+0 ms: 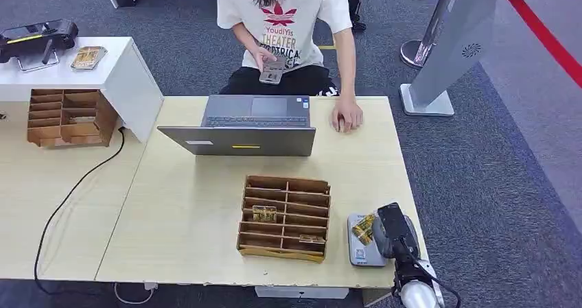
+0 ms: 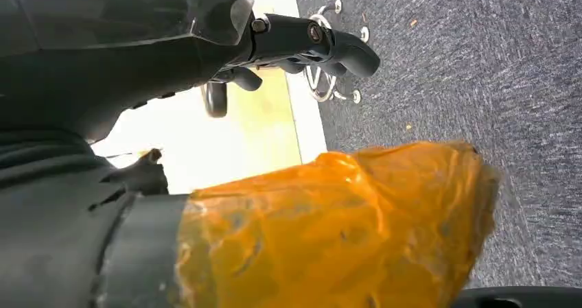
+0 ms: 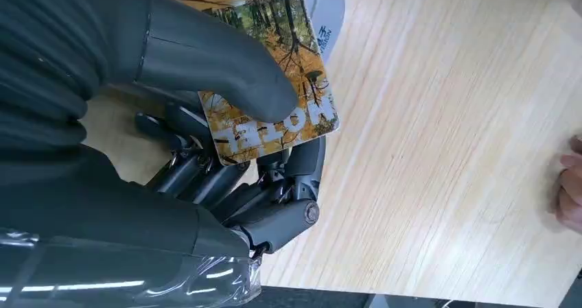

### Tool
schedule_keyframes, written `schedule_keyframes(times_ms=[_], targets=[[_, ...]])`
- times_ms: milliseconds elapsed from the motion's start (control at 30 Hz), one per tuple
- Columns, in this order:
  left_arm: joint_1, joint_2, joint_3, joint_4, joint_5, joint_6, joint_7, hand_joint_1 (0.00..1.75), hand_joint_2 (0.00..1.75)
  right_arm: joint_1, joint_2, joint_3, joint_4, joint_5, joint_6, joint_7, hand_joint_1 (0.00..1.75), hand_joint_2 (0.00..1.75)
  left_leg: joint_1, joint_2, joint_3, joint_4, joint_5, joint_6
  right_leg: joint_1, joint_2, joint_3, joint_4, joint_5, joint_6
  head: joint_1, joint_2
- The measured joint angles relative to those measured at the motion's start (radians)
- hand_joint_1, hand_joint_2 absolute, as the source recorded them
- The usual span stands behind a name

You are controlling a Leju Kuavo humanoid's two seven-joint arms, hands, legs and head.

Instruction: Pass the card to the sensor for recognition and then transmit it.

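A card printed with an autumn forest and white letters is pinched between the thumb and fingers of my right hand. It hovers over a flat grey sensor. From the head view, the right hand is at the table's near right corner, holding the card above the sensor. My left hand hangs beside the table edge over grey carpet, its dark fingers apart and holding nothing. An orange-wrapped part lies close to the camera.
A wooden slotted organizer with a few cards stands left of the sensor. Behind it is an open laptop. A seated person rests one hand on the table. Another organizer sits far left.
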State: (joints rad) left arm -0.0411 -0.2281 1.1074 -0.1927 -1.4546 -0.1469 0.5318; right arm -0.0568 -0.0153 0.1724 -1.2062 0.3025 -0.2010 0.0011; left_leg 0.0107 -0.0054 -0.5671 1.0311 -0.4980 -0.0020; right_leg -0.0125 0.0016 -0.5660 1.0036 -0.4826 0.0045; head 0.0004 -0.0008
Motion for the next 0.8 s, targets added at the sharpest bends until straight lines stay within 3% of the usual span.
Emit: schedule_keyframes(times_ms=[133, 400, 800], targets=[[0.0, 0.0, 0.0, 0.0, 0.0, 0.0, 0.0, 0.0, 0.0, 0.006, 0.0, -0.005, -0.007, 0.002, -0.03, -0.019, 1.75, 1.75, 0.0, 0.0, 0.0, 0.0, 0.0, 0.0, 0.0, 0.0, 0.0, 0.0, 0.0, 0.0, 0.0, 0.0], [-0.001, -0.005, 0.007, 0.0, 0.002, 0.011, -0.001, 0.0, 0.0, 0.067, 0.066, -0.031, -0.191, 0.0, -0.218, -0.162, 1.75, 1.75, 0.0, 0.0, -0.001, 0.0, 0.0, 0.0, 0.0, 0.0, -0.001, 0.0, 0.0, 0.0, 0.0, 0.0], [-0.001, -0.016, 0.017, 0.0, 0.003, 0.012, -0.008, 0.0, 0.0, 0.129, 0.118, 0.001, -0.436, 0.004, -0.286, -0.259, 1.75, 1.75, 0.0, 0.0, -0.002, 0.0, -0.001, 0.0, 0.0, 0.0, -0.002, 0.0, -0.001, 0.0, 0.0, 0.0]])
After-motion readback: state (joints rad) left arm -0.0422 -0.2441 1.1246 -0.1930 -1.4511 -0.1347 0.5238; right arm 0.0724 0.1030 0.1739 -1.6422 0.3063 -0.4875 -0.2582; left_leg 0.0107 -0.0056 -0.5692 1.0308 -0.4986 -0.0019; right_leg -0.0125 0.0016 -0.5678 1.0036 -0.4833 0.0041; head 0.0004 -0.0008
